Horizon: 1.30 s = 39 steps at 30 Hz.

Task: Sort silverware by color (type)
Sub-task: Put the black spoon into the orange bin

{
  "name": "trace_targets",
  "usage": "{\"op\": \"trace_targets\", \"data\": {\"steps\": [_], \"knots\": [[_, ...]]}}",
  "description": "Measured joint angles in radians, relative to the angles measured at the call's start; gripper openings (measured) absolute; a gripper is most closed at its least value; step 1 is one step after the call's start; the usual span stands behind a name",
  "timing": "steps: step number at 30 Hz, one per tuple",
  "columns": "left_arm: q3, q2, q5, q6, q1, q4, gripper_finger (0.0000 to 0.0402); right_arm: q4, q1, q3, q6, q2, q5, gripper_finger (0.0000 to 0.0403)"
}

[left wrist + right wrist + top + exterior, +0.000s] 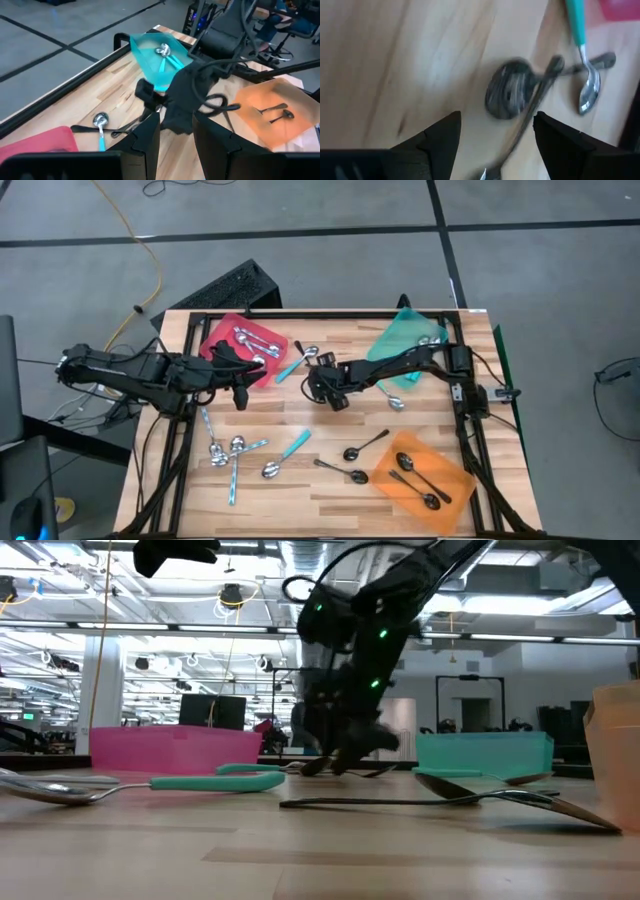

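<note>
My right gripper is open and tilted down over the table's middle. Its fingers stand on either side of a black spoon lying flat on the wood, beside a teal-handled spoon. I cannot tell whether the fingertips reach the table. My left gripper hangs open and empty beside the red tray, which holds silver spoons. The teal tray holds two teal-handled spoons. Two black spoons lie in the orange tray.
Several silver and teal-handled spoons lie scattered at the near left. Two black spoons rest near the orange tray, and a teal-handled spoon lies by the right arm. A black frame borders the table.
</note>
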Motion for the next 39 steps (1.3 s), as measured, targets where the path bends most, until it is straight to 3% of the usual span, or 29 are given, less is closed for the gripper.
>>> {"op": "trace_targets", "data": {"steps": [9,22,31,39], "knots": [[0.0,0.0,-0.035,0.001,-0.003,0.0,0.01,0.053,-0.015,-0.001,-0.003,0.005,0.012,0.0252],[0.0,0.0,-0.055,0.004,-0.003,0.0,0.01,0.06,-0.031,-0.001,0.005,0.005,-0.013,0.0165],[0.0,0.0,-0.057,0.005,-0.003,-0.001,0.01,0.056,-0.03,-0.001,0.005,0.005,-0.041,0.008],[0.0,0.0,-0.057,0.0,-0.003,0.0,0.01,0.017,-0.03,0.0,0.09,0.003,-0.027,0.0026]]}}
